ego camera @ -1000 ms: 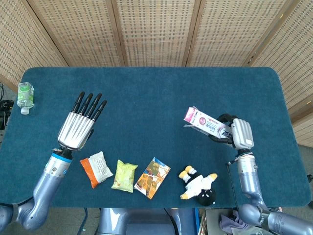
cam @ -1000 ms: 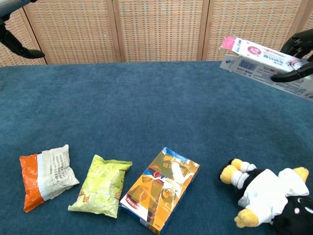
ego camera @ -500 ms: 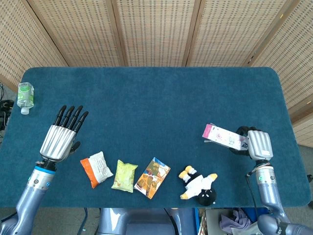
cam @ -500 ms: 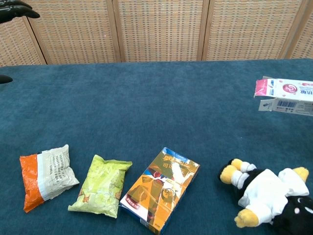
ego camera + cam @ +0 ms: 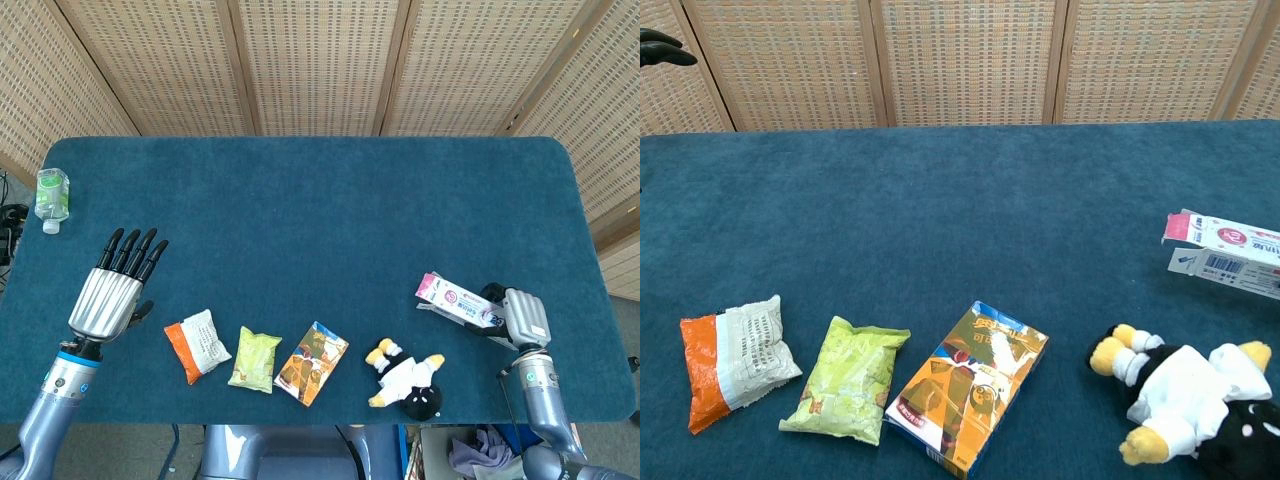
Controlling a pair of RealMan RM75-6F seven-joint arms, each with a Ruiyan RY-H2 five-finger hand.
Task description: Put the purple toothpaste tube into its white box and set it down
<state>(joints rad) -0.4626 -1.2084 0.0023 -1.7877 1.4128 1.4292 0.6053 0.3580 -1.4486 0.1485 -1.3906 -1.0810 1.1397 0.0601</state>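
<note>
The white toothpaste box (image 5: 456, 298) lies nearly flat and low over the table at the right, its pink open end pointing left. My right hand (image 5: 517, 315) grips its right end, dark fingers wrapped around it. In the chest view the box (image 5: 1228, 255) reaches in from the right edge, and the hand is out of frame there. I cannot tell whether the box touches the cloth. No purple tube shows apart from the box. My left hand (image 5: 108, 292) hovers at the front left with its fingers straight and apart, holding nothing. Only its fingertips (image 5: 662, 47) show in the chest view.
Along the front edge lie an orange-and-white packet (image 5: 197, 345), a green packet (image 5: 255, 358), an orange carton (image 5: 312, 362) and a plush penguin (image 5: 405, 378), which sits just left of the right hand. A small bottle (image 5: 50, 196) lies at the far left on the blue table (image 5: 320, 200).
My right hand has carried the box down and toward the front right, levelling it out near the table. My left hand has drawn back to the front left, still spread.
</note>
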